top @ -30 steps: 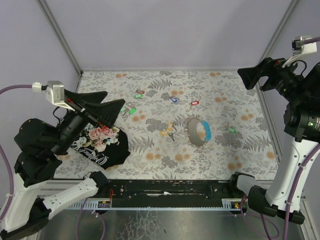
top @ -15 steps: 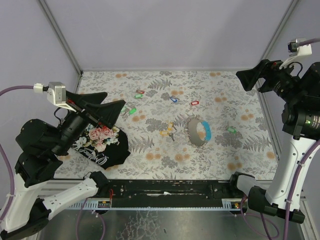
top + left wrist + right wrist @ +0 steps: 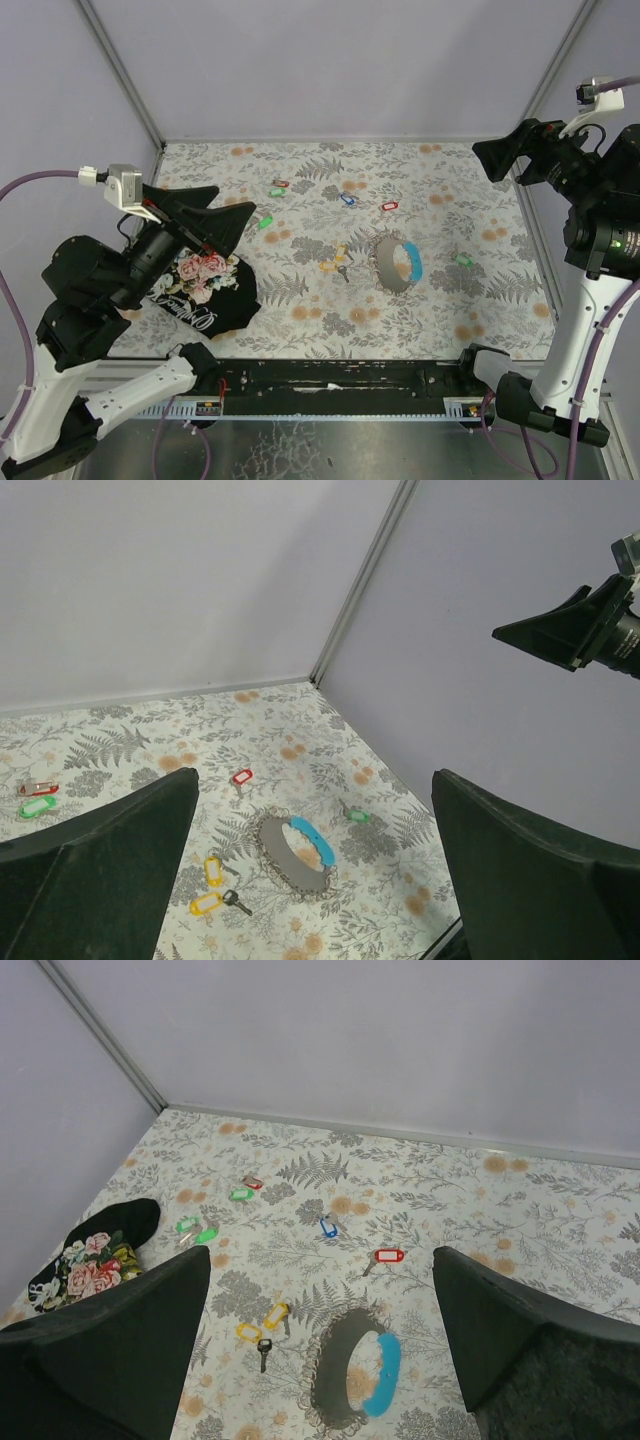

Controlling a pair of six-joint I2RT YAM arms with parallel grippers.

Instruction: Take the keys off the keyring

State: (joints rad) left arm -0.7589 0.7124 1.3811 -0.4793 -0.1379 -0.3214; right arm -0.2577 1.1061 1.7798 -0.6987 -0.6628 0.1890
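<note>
The keyring [image 3: 398, 262], a grey strap loop with a blue section, lies on the floral mat right of centre. It also shows in the left wrist view [image 3: 295, 852] and the right wrist view [image 3: 358, 1370]. A small green key tag [image 3: 463, 259] lies just right of the loop, apart from it, and shows in the left wrist view [image 3: 356, 815]. In the right wrist view it is hidden. My left gripper [image 3: 236, 199] is open and empty, raised above the mat's left side. My right gripper [image 3: 478, 150] is open and empty, high over the far right.
A black floral cloth [image 3: 205, 285] lies at the near left. Loose tags lie about: yellow ones with a black key [image 3: 335, 260], a red one [image 3: 389, 206], a blue one [image 3: 347, 199], green ones [image 3: 267, 222] and a red one [image 3: 281, 184] further left. Walls enclose the mat.
My left arm has shifted slightly to the right. My right gripper moved a little at first, then held still. Nothing on the mat has moved.
</note>
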